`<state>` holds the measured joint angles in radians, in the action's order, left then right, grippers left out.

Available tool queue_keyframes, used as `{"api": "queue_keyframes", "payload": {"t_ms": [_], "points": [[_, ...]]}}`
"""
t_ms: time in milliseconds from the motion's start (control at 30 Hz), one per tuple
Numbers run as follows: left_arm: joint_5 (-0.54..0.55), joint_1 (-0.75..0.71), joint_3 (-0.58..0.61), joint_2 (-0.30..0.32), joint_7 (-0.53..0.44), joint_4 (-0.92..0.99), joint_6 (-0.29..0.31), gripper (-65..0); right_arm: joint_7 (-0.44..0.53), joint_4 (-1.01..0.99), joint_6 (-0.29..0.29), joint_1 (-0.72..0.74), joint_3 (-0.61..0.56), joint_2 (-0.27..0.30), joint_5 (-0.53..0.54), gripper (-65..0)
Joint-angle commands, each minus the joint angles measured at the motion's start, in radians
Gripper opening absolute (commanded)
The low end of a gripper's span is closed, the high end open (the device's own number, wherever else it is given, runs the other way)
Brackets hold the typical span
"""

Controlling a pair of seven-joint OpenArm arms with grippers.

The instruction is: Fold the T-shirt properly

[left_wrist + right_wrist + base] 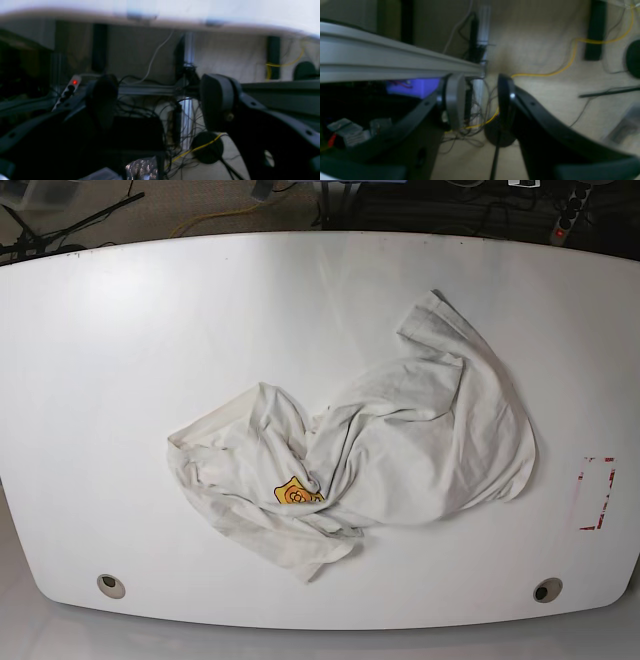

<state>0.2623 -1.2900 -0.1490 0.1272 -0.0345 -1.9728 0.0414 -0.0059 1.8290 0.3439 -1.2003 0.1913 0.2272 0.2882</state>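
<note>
The off-white T-shirt (380, 450) lies crumpled in a heap on the white table (130, 330), right of the middle, with its small yellow-orange patch label (294, 493) showing near the front. Neither arm shows in the base view. In the left wrist view my left gripper (161, 101) hangs raised past the table's edge (160, 15), jaws wide open and nothing between them. The right wrist view shows my right gripper (480, 100) also off the table, its fingers (455, 100) parted by a narrower gap that holds nothing. No shirt appears in either wrist view.
Under the table there are an aluminium frame rail (382, 62), tangled cables (155, 117), a yellow cable (570, 57) and a power strip with a red light (72, 86). The table has two round holes (111, 585) near its front edge and a red-marked rectangle (597, 493) at the right.
</note>
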Motion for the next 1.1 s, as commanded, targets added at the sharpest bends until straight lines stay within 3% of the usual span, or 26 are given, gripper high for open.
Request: {"api": "queue_keyframes", "payload": {"t_ms": [0,233,367,500,667,767,967,1067], "points": [[0.004,-0.019,-0.033,0.004,-0.023,-0.036,-0.007,-17.5,0.024,0.067,0.004,-0.022,0.009,0.004,0.007,-44.9],[0.004,0.036,-0.073,0.012,-0.021,-0.038,-0.005,-16.9,0.024,0.116,0.001,0.052,0.009,-0.012,0.007,-44.9],[0.002,0.108,-0.065,0.055,-0.020,-0.038,-0.004,-10.7,0.024,0.117,0.004,0.132,0.010,-0.051,0.007,-44.9],[-0.002,0.169,-0.014,0.084,-0.020,-0.036,-0.004,-5.7,0.024,0.128,0.005,0.182,0.010,-0.065,0.007,-44.4],[-0.005,0.270,0.068,0.153,-0.009,-0.030,-0.004,-5.3,0.024,0.131,-0.003,0.247,0.003,-0.065,0.007,-44.1],[-0.004,0.339,0.122,0.196,0.080,-0.030,-0.008,-5.6,0.011,0.130,-0.003,0.271,0.003,-0.070,0.007,-43.8],[-0.005,0.517,0.165,0.203,0.272,-0.029,-0.005,-5.7,-0.049,0.130,-0.001,0.323,0.010,-0.108,0.007,-31.5],[-0.044,0.609,0.234,0.230,0.350,-0.029,-0.005,-5.7,-0.059,0.130,-0.001,0.326,0.009,-0.114,0.007,-31.5]]}}
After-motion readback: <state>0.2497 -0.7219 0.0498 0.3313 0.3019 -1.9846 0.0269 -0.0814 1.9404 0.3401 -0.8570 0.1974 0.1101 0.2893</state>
